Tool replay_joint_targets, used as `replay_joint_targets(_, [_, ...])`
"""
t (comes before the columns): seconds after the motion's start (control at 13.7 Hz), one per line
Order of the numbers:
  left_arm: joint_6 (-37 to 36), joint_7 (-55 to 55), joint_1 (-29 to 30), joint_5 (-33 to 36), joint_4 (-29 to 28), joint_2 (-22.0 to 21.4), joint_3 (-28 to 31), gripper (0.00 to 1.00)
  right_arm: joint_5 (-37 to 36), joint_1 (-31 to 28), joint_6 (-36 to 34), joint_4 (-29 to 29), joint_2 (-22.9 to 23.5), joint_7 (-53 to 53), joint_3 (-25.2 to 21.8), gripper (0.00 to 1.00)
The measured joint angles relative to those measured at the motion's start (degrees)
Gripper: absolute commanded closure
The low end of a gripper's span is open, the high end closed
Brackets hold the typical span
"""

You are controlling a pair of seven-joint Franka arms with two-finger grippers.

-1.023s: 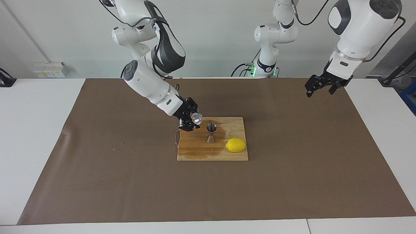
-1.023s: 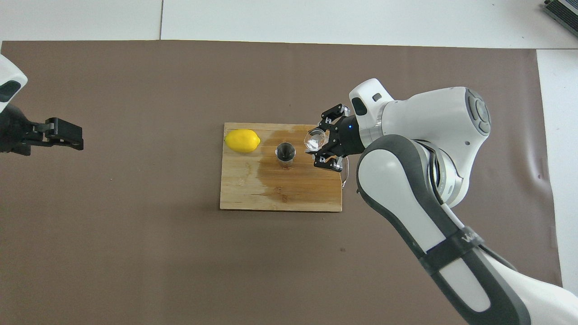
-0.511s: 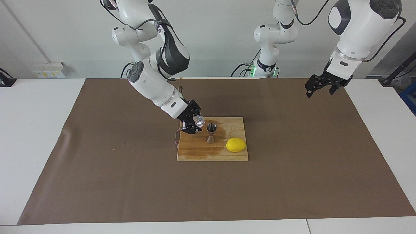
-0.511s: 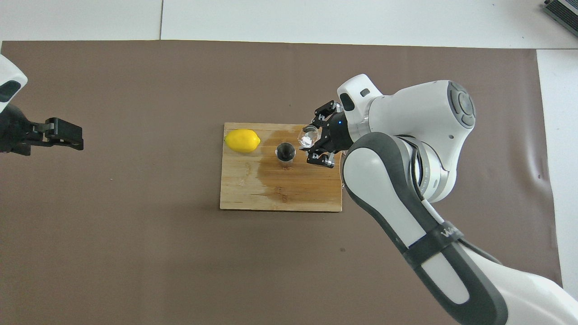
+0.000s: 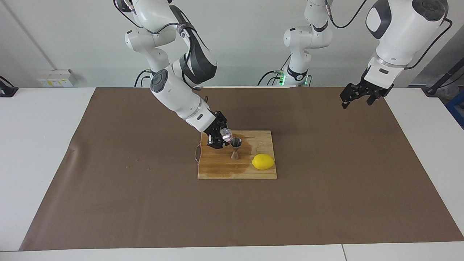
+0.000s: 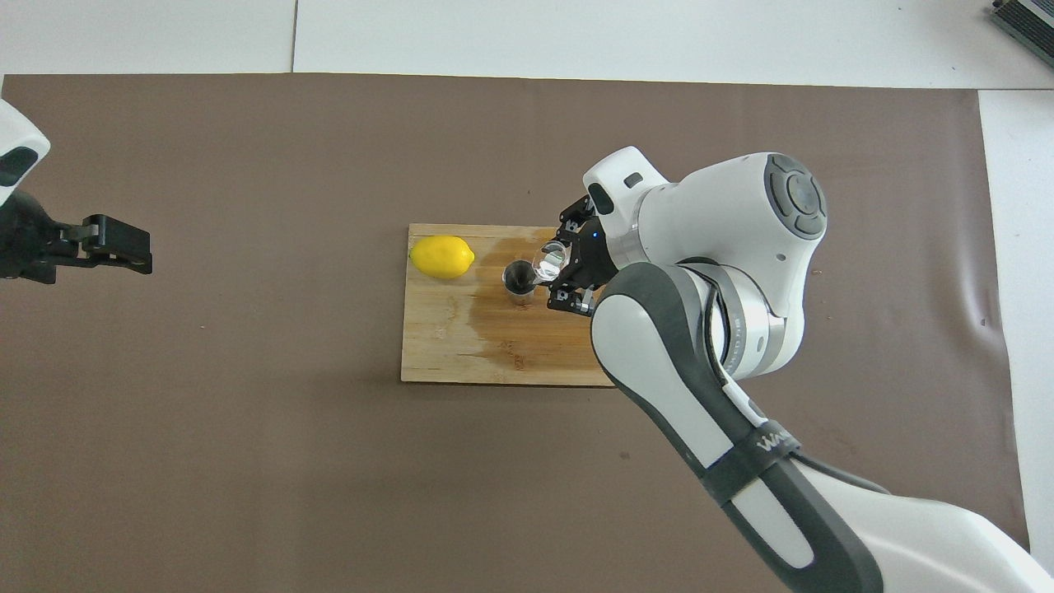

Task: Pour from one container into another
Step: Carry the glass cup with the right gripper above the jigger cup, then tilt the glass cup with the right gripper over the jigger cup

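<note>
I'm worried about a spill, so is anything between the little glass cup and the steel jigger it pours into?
Nothing visible. The right gripper holds the glass cup tilted right beside the jigger rim; the lemon lies off toward the left arm's end.

White table (image 5: 36,145) under brown mat (image 5: 145,203), pale wall (image 5: 246,36).

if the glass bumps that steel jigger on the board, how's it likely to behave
The jigger stands upright on a narrow waist and small foot, so a nudge near its rim would probably tip it. The cutting board looks wet around it, so it may slide first. The right claw holds the glass cup tilted at its rim, right where it tips easiest.
</note>
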Motion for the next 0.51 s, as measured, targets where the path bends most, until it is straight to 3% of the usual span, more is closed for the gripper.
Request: replay_joint_targets(0.51, [0.00, 0.00, 0.00, 0.00, 0.00, 0.00, 0.00, 0.00, -7.05, 0.37, -1.00, 1.91, 0.50, 6.68, 0.07, 0.86])
